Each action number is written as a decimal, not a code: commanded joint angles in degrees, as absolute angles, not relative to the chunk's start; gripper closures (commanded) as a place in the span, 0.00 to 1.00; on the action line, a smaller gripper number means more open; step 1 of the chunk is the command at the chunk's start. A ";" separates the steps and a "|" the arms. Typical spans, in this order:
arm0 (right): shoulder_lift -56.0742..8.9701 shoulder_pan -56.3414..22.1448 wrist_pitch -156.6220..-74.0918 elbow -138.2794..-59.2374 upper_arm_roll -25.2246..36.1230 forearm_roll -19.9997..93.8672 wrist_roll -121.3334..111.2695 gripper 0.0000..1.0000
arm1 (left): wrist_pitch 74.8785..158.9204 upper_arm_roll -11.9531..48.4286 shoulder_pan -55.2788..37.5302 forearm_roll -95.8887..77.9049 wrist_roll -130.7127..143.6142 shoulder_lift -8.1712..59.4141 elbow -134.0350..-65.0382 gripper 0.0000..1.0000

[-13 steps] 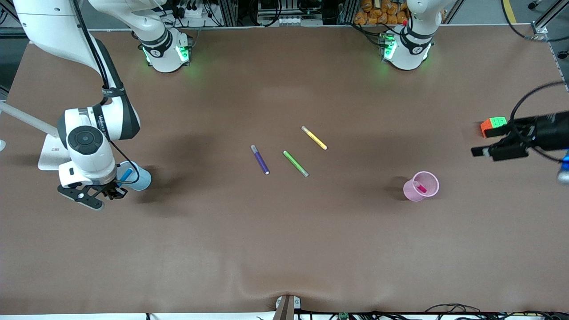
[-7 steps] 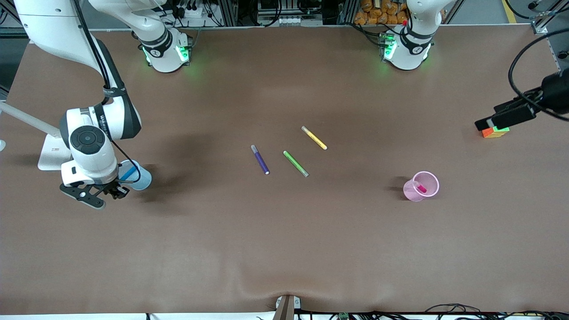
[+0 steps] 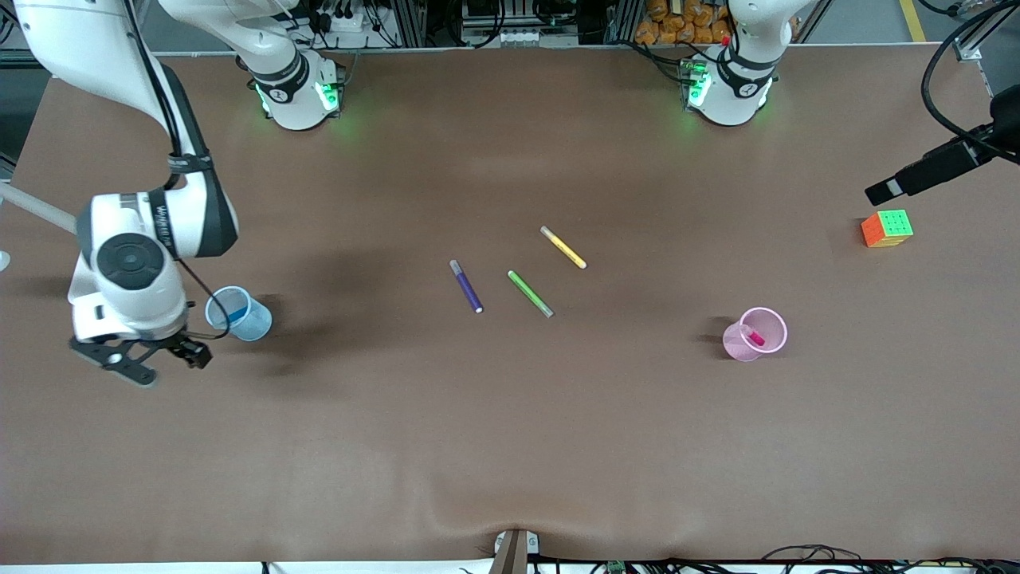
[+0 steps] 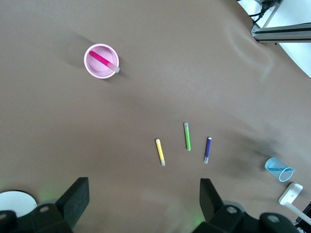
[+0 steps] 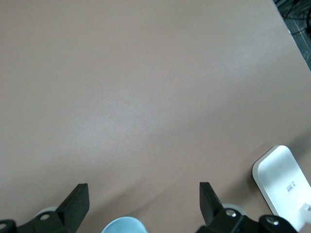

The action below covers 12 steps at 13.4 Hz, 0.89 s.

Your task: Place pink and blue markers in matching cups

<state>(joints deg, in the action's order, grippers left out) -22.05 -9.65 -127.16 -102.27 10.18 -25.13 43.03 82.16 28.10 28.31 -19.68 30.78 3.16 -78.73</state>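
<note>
The pale blue cup [image 3: 239,313] stands at the right arm's end of the table with the blue marker [image 3: 234,316] in it. My right gripper [image 3: 151,359] is open and empty, beside the cup and just clear of it. The cup's rim shows between the fingers in the right wrist view [image 5: 125,226]. The pale pink cup [image 3: 755,334] holds the pink marker [image 3: 755,338] toward the left arm's end. My left gripper [image 3: 916,177] is open and empty, high over the table's end above a colour cube. Its wrist view shows the pink cup [image 4: 101,60] and blue cup [image 4: 279,169].
A purple marker [image 3: 466,286], a green marker [image 3: 531,293] and a yellow marker [image 3: 563,247] lie mid-table. A colour cube [image 3: 886,228] sits near the left arm's end. A white flat object [image 5: 282,179] lies beside the right gripper.
My right gripper has drawn away from the blue cup toward the table's end, leaving the blue marker in the cup. My left gripper has pulled up and away from the cube.
</note>
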 commanded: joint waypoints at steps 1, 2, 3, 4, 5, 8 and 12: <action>-25.48 -7.74 -119.48 -91.27 9.40 -11.67 33.01 0.00 | 81.30 28.21 28.74 -15.23 27.70 1.58 -78.93 0.00; -26.62 -6.52 -115.09 -87.14 9.49 -5.51 30.18 0.00 | 81.39 28.56 28.48 -12.07 25.77 1.32 -78.93 0.00; -27.59 -5.46 -108.70 -83.45 9.49 -0.75 29.62 0.00 | 81.30 28.56 28.39 -10.13 23.58 0.62 -79.01 0.00; -28.21 -4.58 -103.33 -79.75 9.41 2.25 29.53 0.00 | 81.12 28.56 28.39 -9.24 20.94 0.53 -79.19 0.00; -28.21 -4.14 -99.18 -77.11 9.40 4.46 29.44 0.00 | 80.25 28.56 28.39 -8.36 18.83 0.44 -79.19 0.00; -28.21 -0.98 -86.88 -69.11 9.40 13.07 25.34 0.00 | 80.07 28.22 27.95 -3.52 14.79 0.18 -79.36 0.00; -28.04 1.13 -76.66 -61.01 9.32 13.71 11.82 0.00 | 80.16 14.72 15.42 -2.02 13.27 -1.75 -82.69 0.00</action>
